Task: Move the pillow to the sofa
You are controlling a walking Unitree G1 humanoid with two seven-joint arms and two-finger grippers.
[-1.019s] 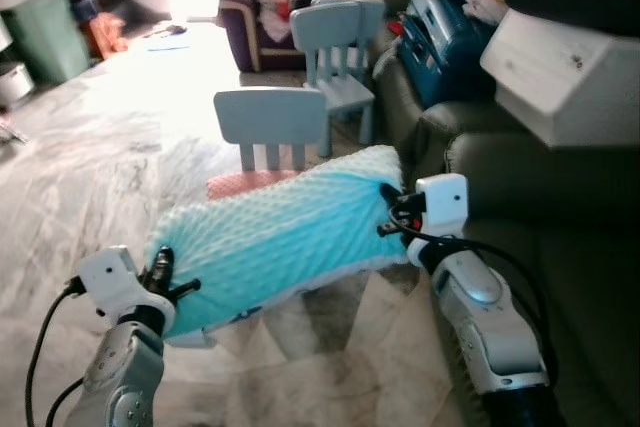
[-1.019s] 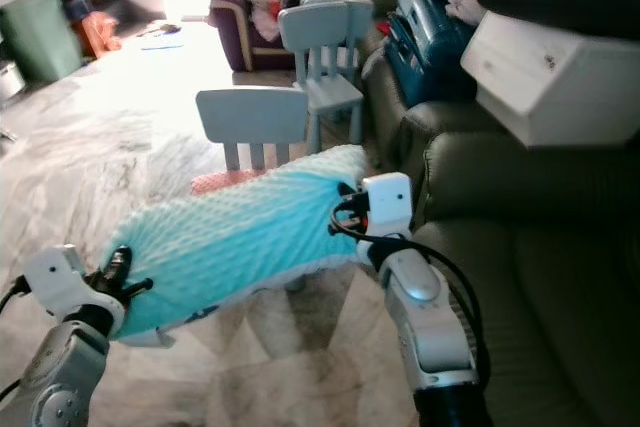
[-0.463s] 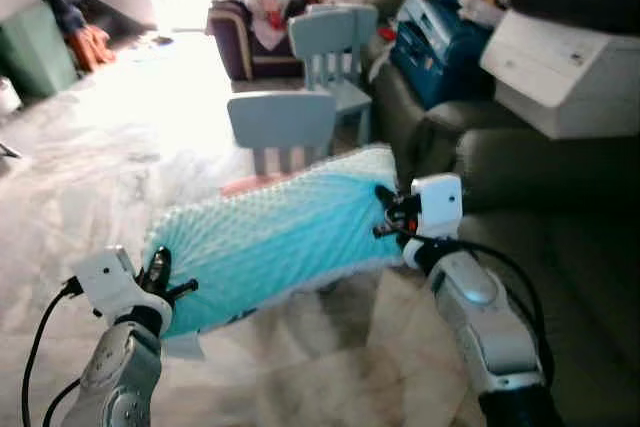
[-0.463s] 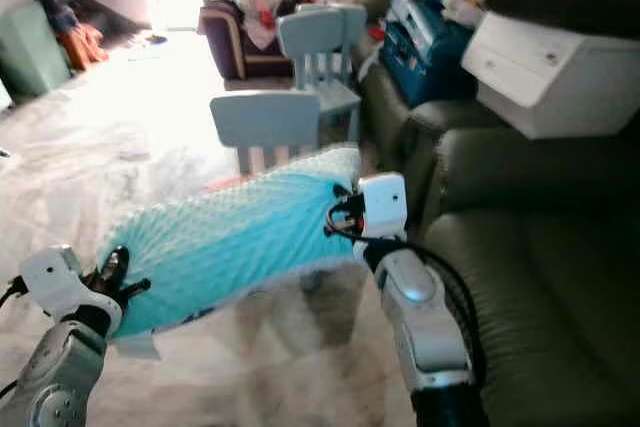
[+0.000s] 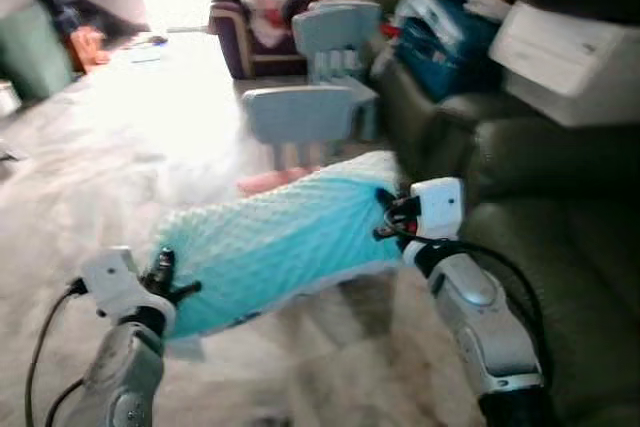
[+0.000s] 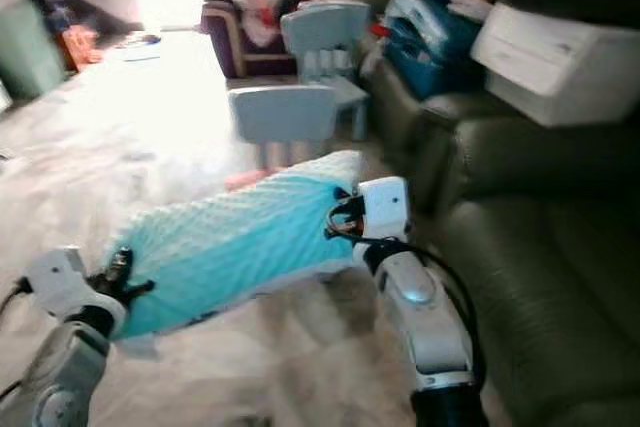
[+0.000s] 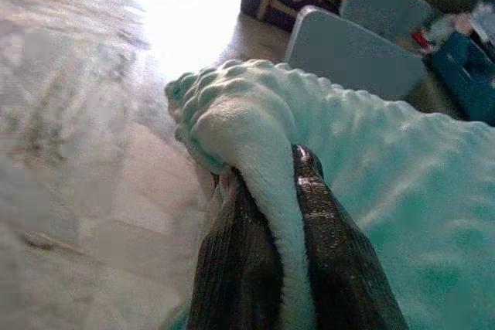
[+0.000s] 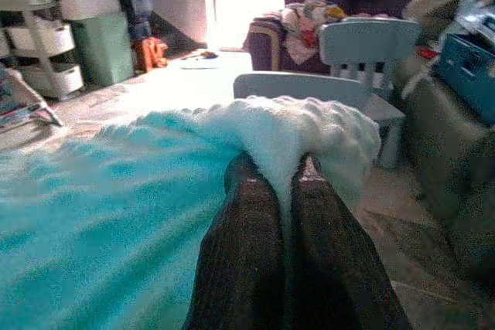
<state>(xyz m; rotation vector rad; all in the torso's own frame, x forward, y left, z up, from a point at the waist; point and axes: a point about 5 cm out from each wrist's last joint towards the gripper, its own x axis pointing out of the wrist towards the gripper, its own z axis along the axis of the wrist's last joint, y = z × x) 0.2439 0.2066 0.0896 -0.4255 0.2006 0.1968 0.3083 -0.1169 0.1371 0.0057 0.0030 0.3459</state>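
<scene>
I've got the bumpy turquoise plush pillow (image 5: 285, 242) up in the air over the marble floor (image 5: 90, 167), left gripper (image 7: 280, 191) pinching one end, right gripper (image 8: 285, 179) pinching the other; dark green leather sofa (image 5: 560, 237) just beside it on my right, pale blue kid chair (image 5: 300, 117) behind

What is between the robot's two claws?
The turquoise pillow stretches between them, its ends pinched by the left gripper and right gripper, as the eye views show.
</scene>
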